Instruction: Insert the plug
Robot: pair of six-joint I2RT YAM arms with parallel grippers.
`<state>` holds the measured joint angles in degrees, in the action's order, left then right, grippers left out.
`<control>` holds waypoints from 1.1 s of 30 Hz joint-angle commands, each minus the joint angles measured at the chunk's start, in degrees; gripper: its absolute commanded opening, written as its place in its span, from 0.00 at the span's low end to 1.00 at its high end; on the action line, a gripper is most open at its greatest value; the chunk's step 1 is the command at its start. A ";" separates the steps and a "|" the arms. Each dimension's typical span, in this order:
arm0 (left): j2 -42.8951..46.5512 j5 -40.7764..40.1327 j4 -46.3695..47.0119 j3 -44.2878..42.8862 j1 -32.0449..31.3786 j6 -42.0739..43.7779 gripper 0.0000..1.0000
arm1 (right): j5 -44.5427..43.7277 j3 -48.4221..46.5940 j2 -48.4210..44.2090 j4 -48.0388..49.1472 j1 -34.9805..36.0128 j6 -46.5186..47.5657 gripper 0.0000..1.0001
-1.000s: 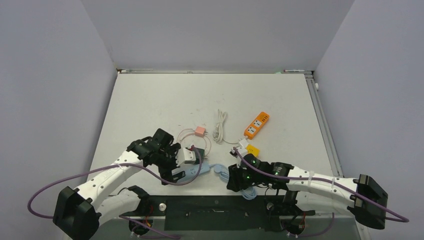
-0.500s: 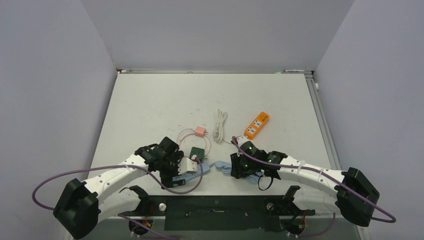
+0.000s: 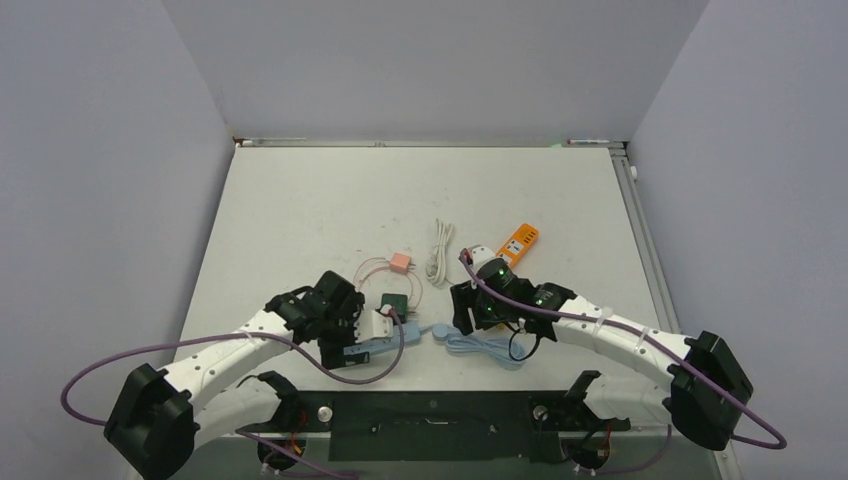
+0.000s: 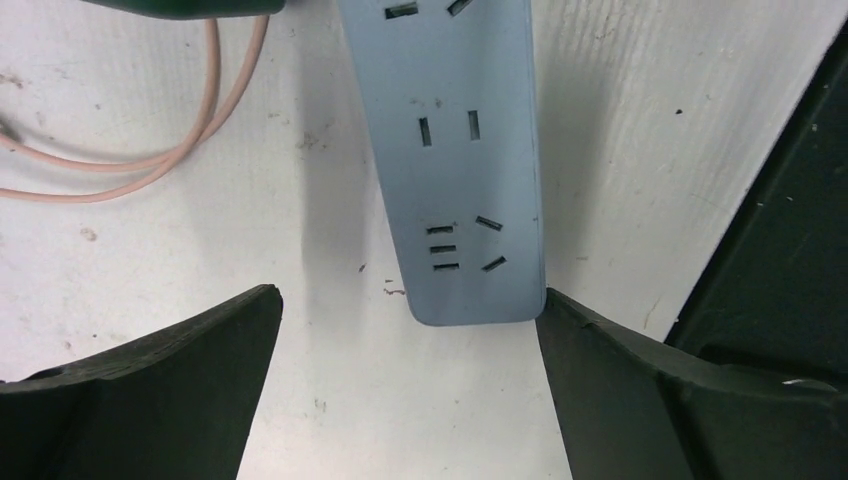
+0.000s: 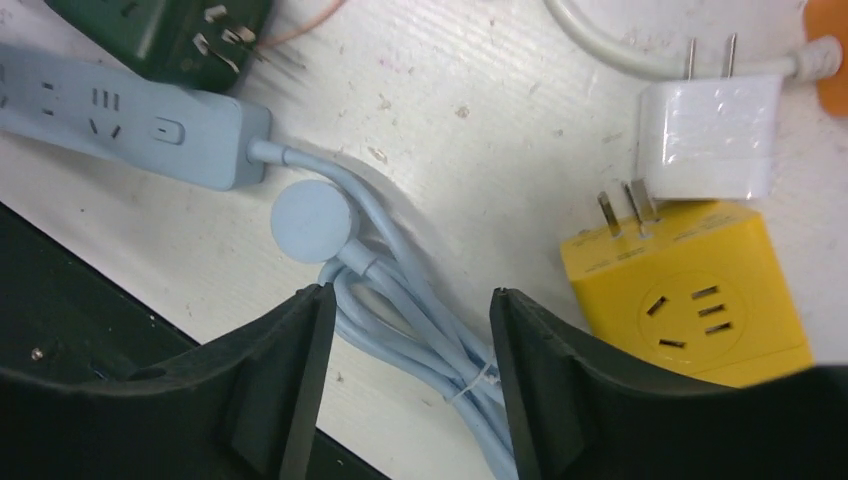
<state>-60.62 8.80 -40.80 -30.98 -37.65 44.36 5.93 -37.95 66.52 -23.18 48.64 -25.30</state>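
My left end effector (image 4: 408,300) stood spread wide and held nothing. Its two fingers (image 4: 150,390) straddled the free end of the blue power strip (image 4: 455,150), the right finger at the strip's corner, touching it or just beside it. I judge that this placement was meant to brace the strip, socket faces up, so that it would not slide under a push.

My right end effector (image 5: 410,300) was partly spread and pinched nothing. It hung over the strip's own bundled blue cable (image 5: 420,330), which lay between the fingers on the table (image 3: 320,210). The round blue plug (image 5: 310,222) lay just ahead of them, close to the strip's cable end, near the table's near edge at its middle.

A white plug (image 5: 710,135) lay farther toward the right edge, prongs pointing away. It touched a yellow cube socket (image 5: 690,300), whose own prongs pointed at it. Which plug the task meant I could not tell.

A dark green socket (image 5: 170,30) lay against the strip's far side and crowded the sockets there. A loose pink cable (image 4: 120,160) curved beside the strip. An orange power strip (image 3: 520,240) and a coiled white cord (image 3: 438,250) lay toward the table's centre, the cord clear of both arms, the strip's near end partly under my right end effector.
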 commanded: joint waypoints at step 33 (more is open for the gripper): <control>1.24 30.97 -5.08 -21.01 37.25 -16.23 0.96 | -21.27 -27.66 32.60 10.19 20.65 -6.47 0.98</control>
<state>-59.66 37.58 -49.47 -49.60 -0.67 30.24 -10.63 -62.17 97.67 -13.41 68.75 -31.00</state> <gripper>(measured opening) 0.963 0.976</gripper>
